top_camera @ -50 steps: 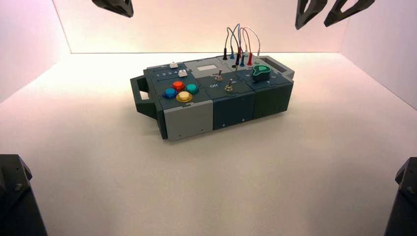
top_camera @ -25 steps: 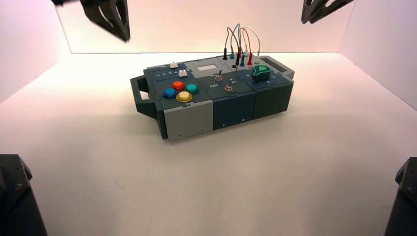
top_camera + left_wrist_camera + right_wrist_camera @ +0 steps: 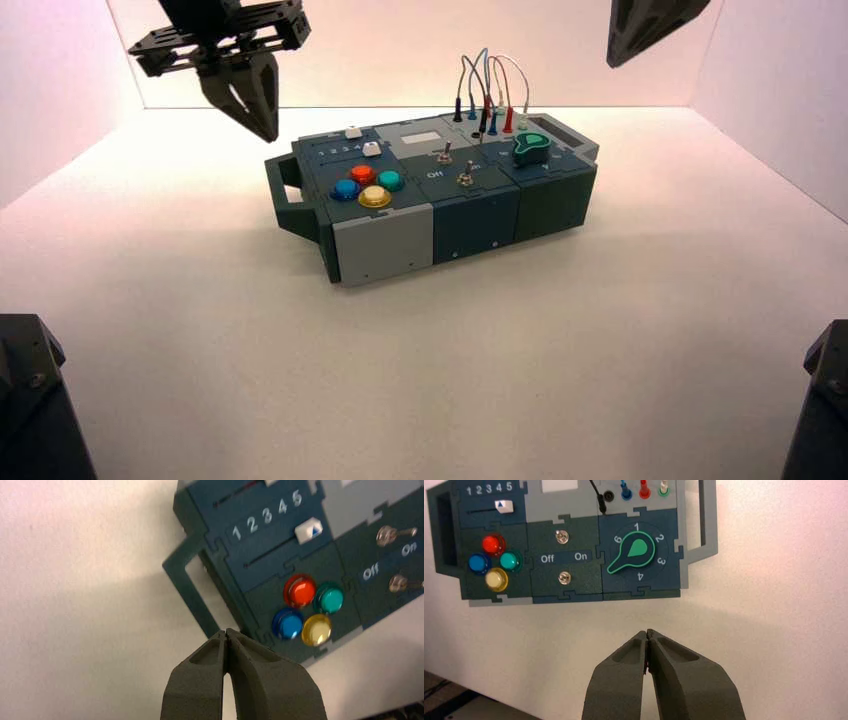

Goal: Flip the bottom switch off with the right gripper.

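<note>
The bottom switch [image 3: 465, 178] is a small silver toggle at the front middle of the box top, just in front of the white "Off" and "On" lettering. It also shows in the right wrist view [image 3: 565, 577] and the left wrist view [image 3: 398, 583], where its lever leans toward "On". My right gripper [image 3: 618, 58] hangs high at the front right, above and in front of the box; its fingers [image 3: 647, 635] are shut and empty. My left gripper [image 3: 266, 132] hovers above the box's left end, shut and empty [image 3: 226, 632].
A second silver toggle [image 3: 446, 155] stands behind the bottom switch. Four coloured buttons [image 3: 367, 185] and two sliders [image 3: 371, 149] lie to the left, a green knob [image 3: 532, 149] to the right, and plugged wires [image 3: 488, 100] at the back. The box handle [image 3: 285, 195] juts out left.
My left gripper has come down into view toward the box's left end. My right gripper's fingers, apart one second ago, have come together high at the front right.
</note>
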### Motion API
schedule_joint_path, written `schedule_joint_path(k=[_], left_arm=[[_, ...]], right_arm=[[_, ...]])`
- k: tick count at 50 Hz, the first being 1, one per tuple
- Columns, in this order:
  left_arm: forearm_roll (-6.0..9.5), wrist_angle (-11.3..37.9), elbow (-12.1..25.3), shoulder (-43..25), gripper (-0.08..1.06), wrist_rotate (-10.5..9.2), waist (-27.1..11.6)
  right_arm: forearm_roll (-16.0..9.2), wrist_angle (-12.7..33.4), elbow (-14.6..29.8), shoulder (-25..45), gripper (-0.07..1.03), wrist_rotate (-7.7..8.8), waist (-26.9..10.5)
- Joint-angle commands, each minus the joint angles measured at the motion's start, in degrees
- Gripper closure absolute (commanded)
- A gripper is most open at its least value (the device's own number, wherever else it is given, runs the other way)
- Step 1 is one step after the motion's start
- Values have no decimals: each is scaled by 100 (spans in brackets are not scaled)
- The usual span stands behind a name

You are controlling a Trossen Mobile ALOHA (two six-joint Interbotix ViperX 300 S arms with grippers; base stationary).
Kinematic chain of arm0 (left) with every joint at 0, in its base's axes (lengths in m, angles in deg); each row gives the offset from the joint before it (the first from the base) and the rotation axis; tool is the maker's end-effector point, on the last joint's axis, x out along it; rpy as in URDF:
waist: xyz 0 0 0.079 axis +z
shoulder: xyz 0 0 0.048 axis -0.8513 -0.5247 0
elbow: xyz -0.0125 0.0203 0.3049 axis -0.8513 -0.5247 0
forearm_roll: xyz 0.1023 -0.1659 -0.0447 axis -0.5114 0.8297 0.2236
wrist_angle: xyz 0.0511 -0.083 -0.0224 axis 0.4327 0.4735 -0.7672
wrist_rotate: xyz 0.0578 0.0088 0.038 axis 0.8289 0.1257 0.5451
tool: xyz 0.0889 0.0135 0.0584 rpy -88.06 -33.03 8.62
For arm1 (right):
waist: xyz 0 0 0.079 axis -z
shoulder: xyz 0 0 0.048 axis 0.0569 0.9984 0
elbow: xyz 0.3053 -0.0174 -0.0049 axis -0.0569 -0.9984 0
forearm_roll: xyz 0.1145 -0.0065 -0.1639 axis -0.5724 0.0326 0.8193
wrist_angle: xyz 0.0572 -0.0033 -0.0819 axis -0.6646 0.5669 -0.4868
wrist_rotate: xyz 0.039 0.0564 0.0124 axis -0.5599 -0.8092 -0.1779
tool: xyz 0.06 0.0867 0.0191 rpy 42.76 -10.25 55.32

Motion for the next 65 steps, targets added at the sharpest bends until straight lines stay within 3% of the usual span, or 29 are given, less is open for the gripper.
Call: schedule_joint_path(k=[1, 20, 40, 51, 60, 65], left_arm=[[9, -158, 193, -70, 101, -44, -9], [0, -703, 229, -668, 101, -62, -9], [0, -1002, 413, -1230, 101, -114, -9], [-26, -1011, 562, -1573, 101, -105, -9], [-26, -1046, 598, -1723, 101, -105, -9], [-35, -1055, 598, -1793, 101, -79, -9]], right_arm=[[-26, 53, 193, 70, 98, 141, -79], [-26, 53, 290, 483, 98, 571, -220], [-26, 18, 466, 826, 98, 791, -519], [-44, -79, 562, 1002, 99, 703, -879], [-79, -211, 510, 1151, 99, 457, -1011], [-79, -510, 422, 1239, 99, 316, -1011]])
